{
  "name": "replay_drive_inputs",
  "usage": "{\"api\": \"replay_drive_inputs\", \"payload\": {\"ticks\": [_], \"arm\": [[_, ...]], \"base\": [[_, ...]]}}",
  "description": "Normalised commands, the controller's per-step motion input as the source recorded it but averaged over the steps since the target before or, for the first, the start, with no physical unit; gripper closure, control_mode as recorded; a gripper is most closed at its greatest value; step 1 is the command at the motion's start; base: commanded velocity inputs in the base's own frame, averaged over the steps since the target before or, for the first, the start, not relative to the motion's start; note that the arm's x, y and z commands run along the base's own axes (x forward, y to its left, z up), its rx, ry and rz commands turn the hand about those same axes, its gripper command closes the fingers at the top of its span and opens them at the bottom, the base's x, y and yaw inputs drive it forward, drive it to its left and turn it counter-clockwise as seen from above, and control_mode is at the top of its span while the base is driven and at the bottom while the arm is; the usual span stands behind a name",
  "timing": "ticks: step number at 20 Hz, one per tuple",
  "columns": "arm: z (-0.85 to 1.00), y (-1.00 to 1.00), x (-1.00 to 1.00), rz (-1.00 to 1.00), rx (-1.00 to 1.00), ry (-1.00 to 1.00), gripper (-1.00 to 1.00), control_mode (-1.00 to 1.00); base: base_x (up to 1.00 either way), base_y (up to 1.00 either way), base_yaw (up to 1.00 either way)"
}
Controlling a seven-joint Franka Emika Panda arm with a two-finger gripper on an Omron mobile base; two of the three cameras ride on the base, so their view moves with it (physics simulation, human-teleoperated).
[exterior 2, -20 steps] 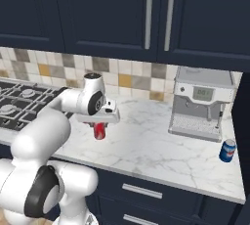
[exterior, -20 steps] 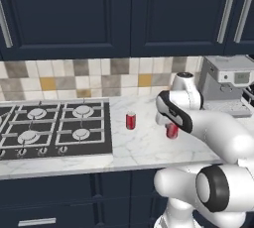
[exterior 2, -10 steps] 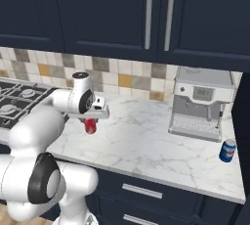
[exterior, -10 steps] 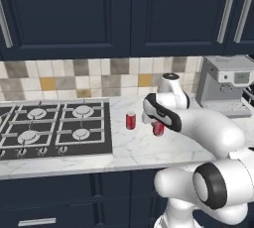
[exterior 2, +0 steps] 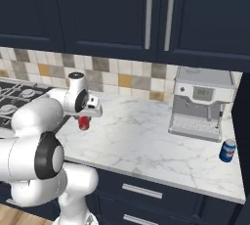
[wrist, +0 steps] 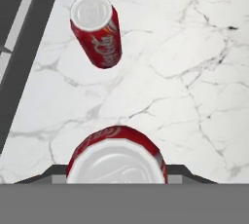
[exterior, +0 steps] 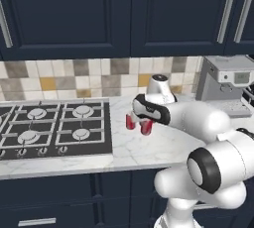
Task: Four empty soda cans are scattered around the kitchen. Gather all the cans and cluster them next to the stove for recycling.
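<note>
My gripper is shut on a red soda can, held upright just over the white marble counter. A second red soda can stands on the counter right beside it, between the held can and the black stove. In the hand view the held can's silvery top sits at the bottom, the standing can lies ahead of it, and the stove's edge is at the left. From the right base view the held can hangs under the gripper, and a blue soda can stands far right.
A grey coffee machine stands on the counter at the right, against the tiled backsplash. Navy wall cabinets hang overhead. Bare marble stretches between the held can and the coffee machine.
The arm has carried the red can leftward along the counter toward the stove, ending right beside the standing red can. The grip has not changed.
</note>
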Motion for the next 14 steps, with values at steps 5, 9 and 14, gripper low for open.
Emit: {"api": "replay_drive_inputs", "payload": {"ticks": [5,9,14], "arm": [[-0.22,0.33,0.28,-0.07,0.00,0.00,1.00,-1.00],[-0.23,0.28,0.21,-0.06,0.00,0.01,1.00,-1.00],[-0.24,0.26,0.17,-0.06,0.00,0.04,1.00,-1.00]], "base": [[0.00,0.00,0.00],[0.00,0.00,0.00],[0.00,0.00,0.00]]}}
